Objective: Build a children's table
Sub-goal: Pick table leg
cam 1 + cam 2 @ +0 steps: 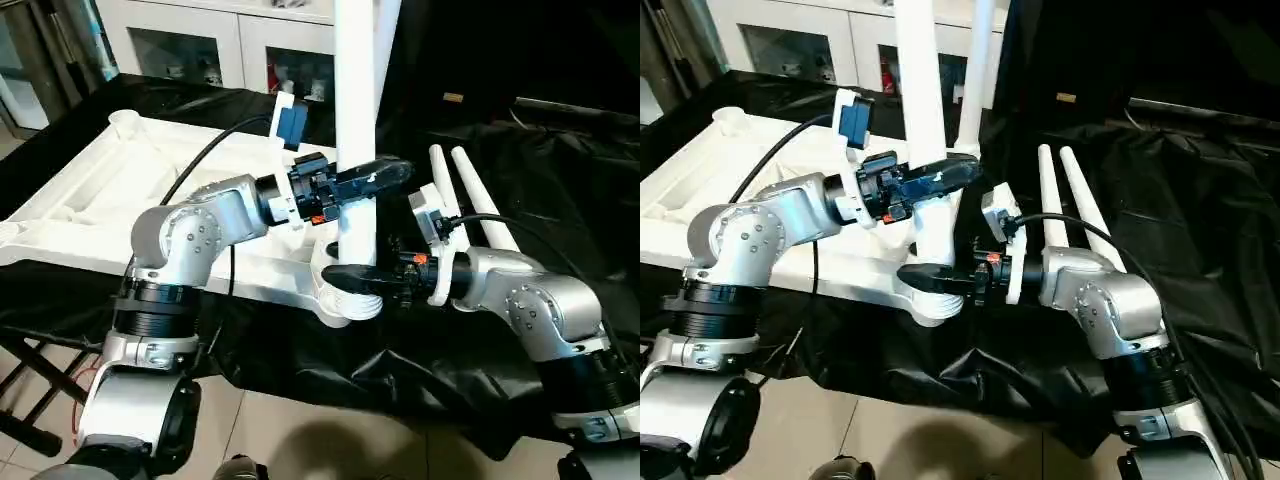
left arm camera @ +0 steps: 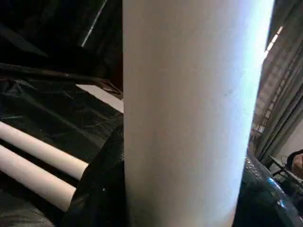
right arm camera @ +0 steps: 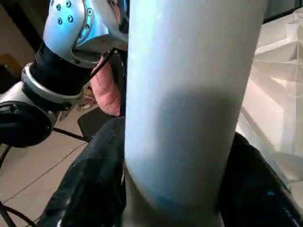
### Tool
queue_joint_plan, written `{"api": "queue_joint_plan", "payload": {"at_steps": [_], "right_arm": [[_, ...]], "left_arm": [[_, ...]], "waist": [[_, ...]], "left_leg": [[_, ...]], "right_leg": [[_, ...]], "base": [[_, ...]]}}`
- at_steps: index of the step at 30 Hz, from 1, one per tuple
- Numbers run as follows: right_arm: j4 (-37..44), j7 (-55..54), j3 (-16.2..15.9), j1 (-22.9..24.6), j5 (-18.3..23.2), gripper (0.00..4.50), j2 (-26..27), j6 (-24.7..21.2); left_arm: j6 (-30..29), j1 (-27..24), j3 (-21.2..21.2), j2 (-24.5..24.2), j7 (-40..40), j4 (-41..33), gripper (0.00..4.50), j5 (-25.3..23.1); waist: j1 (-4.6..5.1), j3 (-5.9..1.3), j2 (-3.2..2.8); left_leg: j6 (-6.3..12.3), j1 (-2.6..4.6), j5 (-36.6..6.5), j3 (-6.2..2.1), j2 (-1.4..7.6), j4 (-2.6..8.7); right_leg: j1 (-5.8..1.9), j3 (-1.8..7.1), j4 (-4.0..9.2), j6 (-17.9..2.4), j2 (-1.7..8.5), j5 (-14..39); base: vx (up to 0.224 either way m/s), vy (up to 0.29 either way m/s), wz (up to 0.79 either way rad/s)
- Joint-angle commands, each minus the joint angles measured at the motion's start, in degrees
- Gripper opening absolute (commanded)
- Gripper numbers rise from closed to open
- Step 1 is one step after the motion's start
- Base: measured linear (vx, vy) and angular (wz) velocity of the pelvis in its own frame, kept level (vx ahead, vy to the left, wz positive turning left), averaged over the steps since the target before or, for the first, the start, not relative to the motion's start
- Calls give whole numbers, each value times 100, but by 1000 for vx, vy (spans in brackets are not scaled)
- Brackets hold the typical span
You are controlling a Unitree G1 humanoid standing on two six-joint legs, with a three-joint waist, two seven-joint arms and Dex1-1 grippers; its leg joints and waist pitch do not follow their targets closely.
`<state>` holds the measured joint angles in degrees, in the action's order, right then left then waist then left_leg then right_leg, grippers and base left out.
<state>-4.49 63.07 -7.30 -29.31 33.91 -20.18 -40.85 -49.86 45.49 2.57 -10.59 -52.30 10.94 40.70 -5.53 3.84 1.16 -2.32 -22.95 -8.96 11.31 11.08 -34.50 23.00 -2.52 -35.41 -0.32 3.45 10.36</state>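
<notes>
Left eye view shows both silver forearms reaching in level from either side to one upright leg (image 1: pixel 356 110). The left hand (image 1: pixel 372 178) comes from the left, its black fingers closed around the leg partway up. The right hand (image 1: pixel 362 280) comes from the right, lower down, its fingers clasping the leg just above the corner socket (image 1: pixel 347 303). Each wrist is bent inward toward the tube.

Left wrist view adds the leg close up between that hand's fingers, with two loose legs (image 2: pixel 38 163) lying on black cloth (image 2: pixel 52 118) beyond. Right wrist view adds the leg's shaft between the fingers, the ribbed underside of the top (image 3: pixel 274 94), and the robot's left arm over a tiled floor (image 3: pixel 28 175).

The top (image 1: pixel 90 190) lies upside down on the cloth-covered worktop, left of centre. The held leg is above its near right corner, long axis vertical, pointing up. The loose legs lie side by side to the right, running near to far. A second upright leg (image 1: pixel 978 60) rises at the far corner.
</notes>
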Motion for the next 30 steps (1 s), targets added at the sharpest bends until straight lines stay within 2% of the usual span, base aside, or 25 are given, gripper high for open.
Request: {"api": "queue_joint_plan", "payload": {"at_steps": [1, 7, 9, 10, 12, 15, 18, 19, 20, 22, 23, 25, 26, 28, 29, 30], "right_arm": [[-47, -136, -36, -14, -122, 222, -26, -69], [16, -455, -56, 35, -228, 202, 105, -86], [39, -536, -46, 53, -227, 199, 156, -78], [77, -702, -1, 72, -219, 199, 261, -14], [68, -974, 67, 64, -284, 197, 419, 125], [-16, -1390, 64, 32, -539, 196, 604, 380], [-148, -1818, 71, -11, -779, 196, 789, 636], [-195, -1942, 78, -29, -844, 196, 844, 713], [-324, -2365, 111, -78, -1066, 196, 1009, 955], [-466, -2635, 62, -143, -1276, 196, 1125, 1100], [-580, -2841, -6, -205, -1463, 196, 1219, 1236], [-625, -2912, -35, -233, -1526, 195, 1269, 1268], [-767, -3132, -29, -326, -1635, 195, 1403, 1351], [-854, -3249, -33, -388, -1704, 195, 1460, 1405], [-971, -3465, -1, -483, -1782, 195, 1571, 1496], [-1014, -3551, 29, -515, -1799, 195, 1627, 1525]], "left_arm": [[-42, 106, -5, 15, -153, -150, 189, 176], [-78, 72, 40, 13, -121, -174, 189, 211], [-58, 58, 70, 35, -73, -176, 189, 215], [116, 55, 110, 99, 162, -137, 224, 85], [327, 127, 238, 265, 666, 71, 259, -106], [725, 153, 337, 446, 1325, 207, 269, -463], [940, 179, 393, 571, 2021, 316, 302, -811], [981, 189, 410, 606, 2227, 355, 302, -905], [1060, 209, 458, 709, 2834, 446, 305, -1159], [1154, 206, 493, 806, 3192, 493, 308, -1315], [1271, 203, 455, 862, 3384, 543, 308, -1464], [1349, 205, 416, 882, 3469, 575, 308, -1554], [1495, 254, 559, 1030, 3876, 691, 308, -1591], [1585, 287, 671, 1117, 4121, 751, 308, -1598], [1700, 320, 802, 1222, 4456, 798, 280, -1630], [1758, 327, 829, 1257, 4584, 801, 273, -1673]], "waist": [[-23, -474, -31], [-23, -473, -27], [-27, -472, -44], [-26, -473, -35], [-24, -474, -33], [-35, -475, -45], [-13, -477, -36], [-17, -482, -39], [-1, -482, -45], [17, -486, -36], [28, -483, -8], [35, -487, -20], [38, -490, -31], [54, -492, -24], [53, -486, -28], [51, -491, -30]], "left_leg": [[-53, 203, -975, -121, 209, 359], [-65, 194, -947, -120, 205, 362], [-80, 199, -960, -121, 207, 365], [-82, 202, -969, -119, 206, 363], [-114, 203, -989, -122, 211, 366], [-207, 207, -1063, -127, 206, 365], [-224, 198, -1045, -136, 212, 377], [-219, 200, -1031, -134, 205, 373], [-227, 188, -1043, -138, 215, 374], [-227, 185, -1020, -141, 205, 374], [-214, 176, -980, -140, 200, 375], [-193, 178, -930, -137, 195, 370], [-155, 176, -908, -137, 199, 368], [-162, 185, -959, -137, 196, 364], [-152, 182, -945, -138, 200, 369], [-146, 181, -937, -141, 204, 368]], "right_leg": [[-273, 211, 378, -1251, 428, 852], [-276, 209, 371, -1263, 425, 788], [-274, 210, 370, -1260, 428, 789], [-274, 211, 372, -1254, 425, 786], [-267, 211, 376, -1250, 429, 778], [-272, 212, 398, -1188, 442, 901], [-266, 213, 396, -1071, 425, 850], [-274, 214, 393, -1075, 433, 835], [-263, 220, 390, -1069, 434, 822], [-276, 216, 389, -1049, 427, 791], [-279, 212, 394, -1033, 426, 783], [-280, 215, 392, -1030, 425, 742], [-277, 218, 383, -1037, 419, 655], [-280, 214, 391, -1077, 420, 628], [-278, 217, 387, -1087, 420, 584], [-280, 216, 379, -1084, 420, 559]], "base": [[0, 0, 0], [0, 0, 0], [0, 0, 0], [0, 0, 0], [0, 0, 0], [0, 0, 0], [0, 0, 0], [0, 0, 0], [0, 0, 0], [0, 0, 0], [0, 0, 0], [0, 0, 0], [0, 0, 0], [0, 0, 0], [0, 0, 0], [0, 0, 0]]}}
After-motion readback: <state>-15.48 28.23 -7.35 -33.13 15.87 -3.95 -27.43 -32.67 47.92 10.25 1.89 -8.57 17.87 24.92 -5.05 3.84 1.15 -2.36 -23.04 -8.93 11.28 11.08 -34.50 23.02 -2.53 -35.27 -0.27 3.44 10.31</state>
